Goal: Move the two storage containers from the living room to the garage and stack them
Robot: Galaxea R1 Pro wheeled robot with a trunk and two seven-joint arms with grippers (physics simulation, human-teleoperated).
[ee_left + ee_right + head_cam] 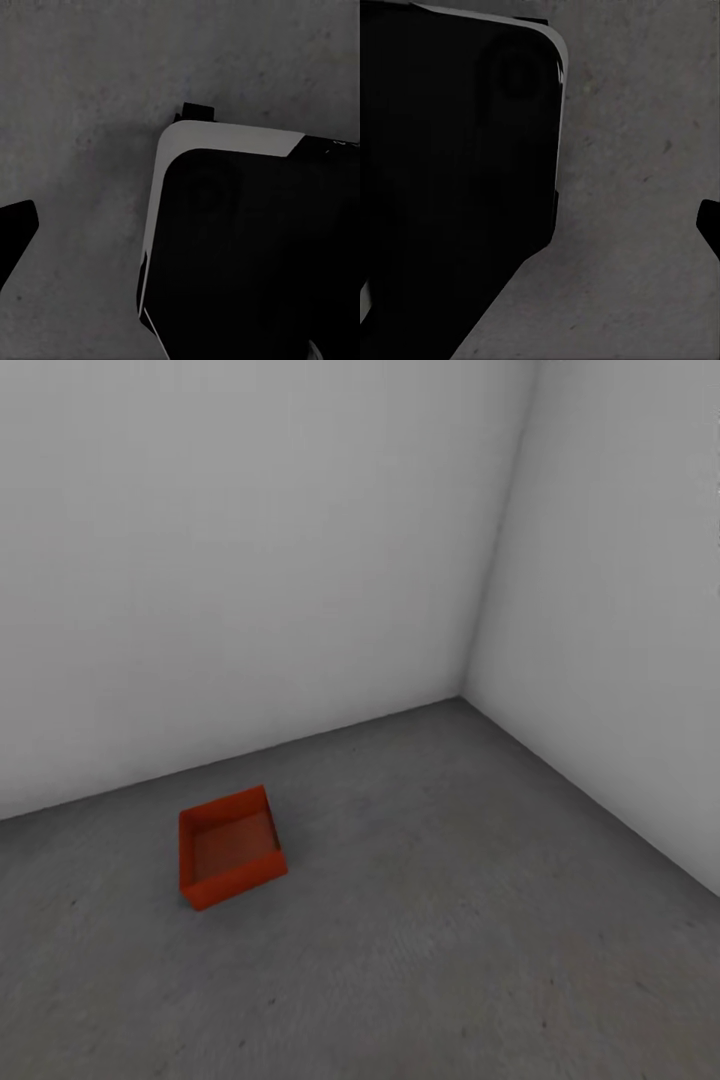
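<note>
One red-orange bin sits upright on the grey concrete floor near a white-walled corner, well away from any robot fingers. Neither hand holds anything. Risk: a hasty, off-centre stack could tip the second bin.

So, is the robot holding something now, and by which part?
No, nothing: the wrist views show both hands empty. One red-orange container sits on the grey concrete floor, untouched.
</note>
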